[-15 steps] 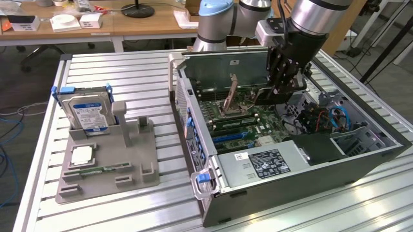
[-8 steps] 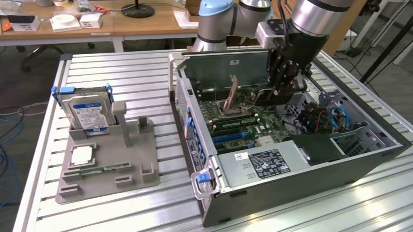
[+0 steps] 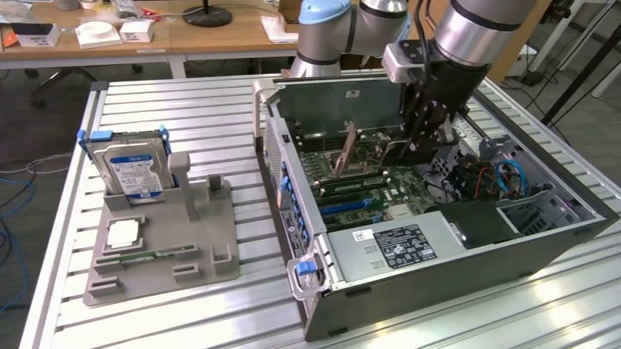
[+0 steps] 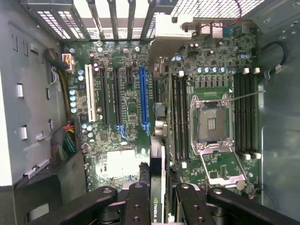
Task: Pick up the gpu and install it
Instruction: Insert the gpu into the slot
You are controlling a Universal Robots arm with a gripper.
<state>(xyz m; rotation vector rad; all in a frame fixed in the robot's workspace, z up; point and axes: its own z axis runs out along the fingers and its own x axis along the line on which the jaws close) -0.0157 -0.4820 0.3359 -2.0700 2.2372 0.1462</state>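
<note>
**Jaws:** closed on the gpu (image 4: 156, 187), which is gripped by its flat sides and seen edge-on in the wrist view, a green logo on its near edge.

**Gpu, position:** held inside the open case (image 3: 466, 269), above the motherboard (image 4: 131, 93) and not seated. Its edge is aligned lengthwise with the expansion slots. It lies just beside the line of the long blue slot (image 4: 142, 93), on the side toward the CPU socket (image 4: 211, 124).

**Arm (image 3: 485, 29):** reaches down into the case from above; its dark wrist end stays above the case rim.

**Motherboard, further:** 1 white slot (image 4: 87, 93) and several black slots lie parallel to the blue one. The socket's metal frame is seen with black memory slots on both sides.

**Case, further:** laid on its side with the side panel off. A power supply with a black-and-white label (image 3: 403, 247) is at the near end.

**Counter (image 3: 194, 109):** slatted metal, carrying the case and, toward the exterior view's left, a grey fixture (image 3: 194, 247).

**Fixture contents:** 1 hard drive (image 3: 136, 174) with a blue-white label, stood upright; 1 square chip (image 3: 123, 233); 1 narrow green memory stick (image 3: 145, 256), lying flat.
</note>
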